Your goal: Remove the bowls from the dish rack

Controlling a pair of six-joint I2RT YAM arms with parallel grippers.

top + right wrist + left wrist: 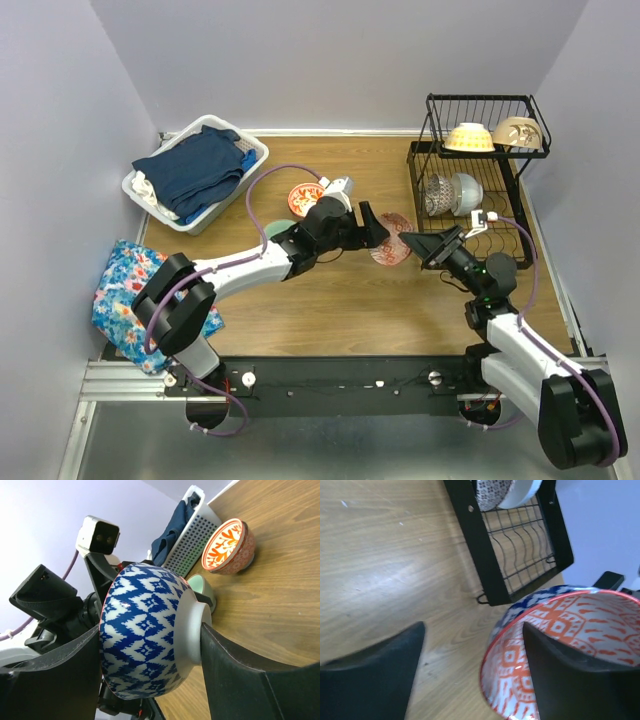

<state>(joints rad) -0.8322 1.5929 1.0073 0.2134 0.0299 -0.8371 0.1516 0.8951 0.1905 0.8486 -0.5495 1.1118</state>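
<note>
- My right gripper (150,627) is clamped on the blue-and-orange bowl (580,620). One finger presses against its white foot ring and the other lies across the rim side.
- The bowl hangs on its side above the wooden table (330,300), with its blue diamond pattern facing my right wrist camera.
- My left gripper (472,630) stands apart. One finger reaches into the bowl's orange-patterned hollow, and the other hangs outside over bare wood, well off the bowl's wall. I cannot tell whether the inner finger touches the glaze.
- Seen from above, my two grippers meet near the middle of the table with the bowl between them, just off the 9 o'clock side of the dish rack (480,215).
- The dish rack sits toward the table's 2 o'clock corner.
- Its upper tier carries a cream-yellow bowl (469,137) and a beige bowl (517,132), side by side.
- Its lower tier holds a dark patterned bowl (437,193) on edge, with a pale bowl (466,188) right against it.
- A red-orange floral bowl (228,547) sits upright on the table at about 10 o'clock from the held bowl.
- A mint green bowl (202,587) sits just beside the floral one, partly hidden by my left arm in the overhead view.
- A white laundry basket (255,150) with dark blue clothes in it fills the 10 o'clock corner.
- A floral cloth (125,300) lies at the 8 o'clock edge.
</note>
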